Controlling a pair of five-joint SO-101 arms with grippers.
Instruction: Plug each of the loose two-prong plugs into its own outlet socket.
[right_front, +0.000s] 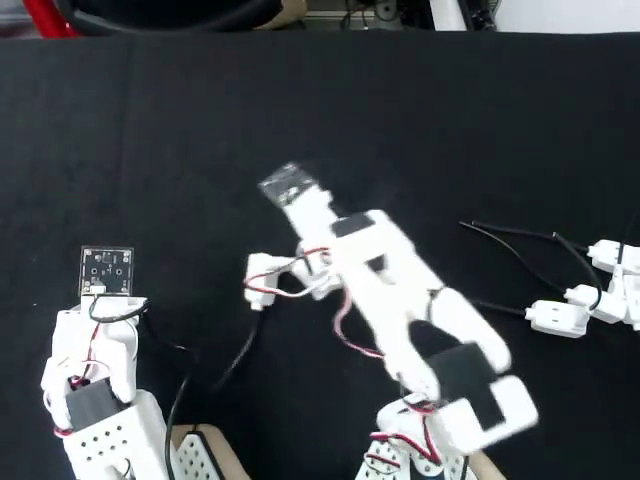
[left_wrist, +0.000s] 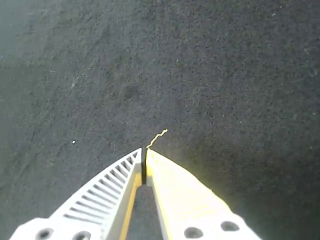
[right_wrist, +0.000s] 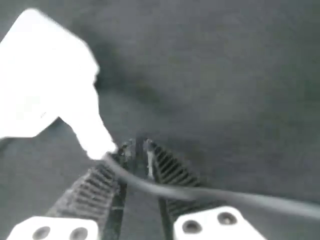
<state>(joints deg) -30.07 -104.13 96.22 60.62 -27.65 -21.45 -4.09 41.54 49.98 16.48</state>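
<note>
I am clamping my right fingers on the neck of a white plug, just where its black cord leaves it. The fingers are pressing almost together, and the cord is trailing across both of them. The plug is hanging just above the black surface, beside my fingertips. In the high view my right arm is stretching over the middle of the surface. My left arm is sitting folded back at the near corner. My left fingers are resting tip against tip with nothing between them, pointing down at bare cloth. A cluster of white connector blocks with black leads is lying at the far right edge, well apart from the plug.
</note>
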